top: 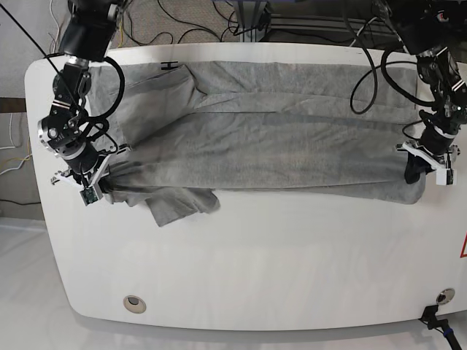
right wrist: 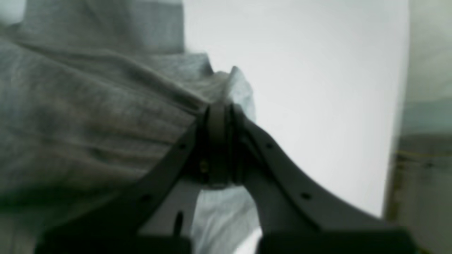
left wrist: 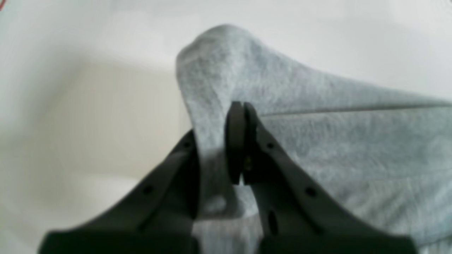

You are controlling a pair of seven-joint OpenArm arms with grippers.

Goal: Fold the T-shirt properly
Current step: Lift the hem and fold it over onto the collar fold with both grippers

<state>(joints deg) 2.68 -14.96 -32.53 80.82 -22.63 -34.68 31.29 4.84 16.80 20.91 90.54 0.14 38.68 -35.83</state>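
A grey T-shirt point(top: 263, 138) lies stretched sideways across the far half of the white table point(top: 255, 262), one long edge doubled over toward the back. My left gripper point(top: 413, 175) is shut on the shirt's corner at the right end; the left wrist view shows cloth point(left wrist: 317, 141) pinched between its dark fingers point(left wrist: 236, 141). At the left end my right gripper point(top: 109, 186) is shut on the other corner, with fabric point(right wrist: 88, 116) bunched around its fingertips point(right wrist: 219, 134). A sleeve point(top: 179, 208) hangs loose and crumpled below the left end.
Cables point(top: 190, 22) run behind the table's far edge. A round metal fitting point(top: 133, 302) sits near the front left corner and another point(top: 440, 295) near the front right. A red warning mark point(top: 462, 248) shows at the right edge.
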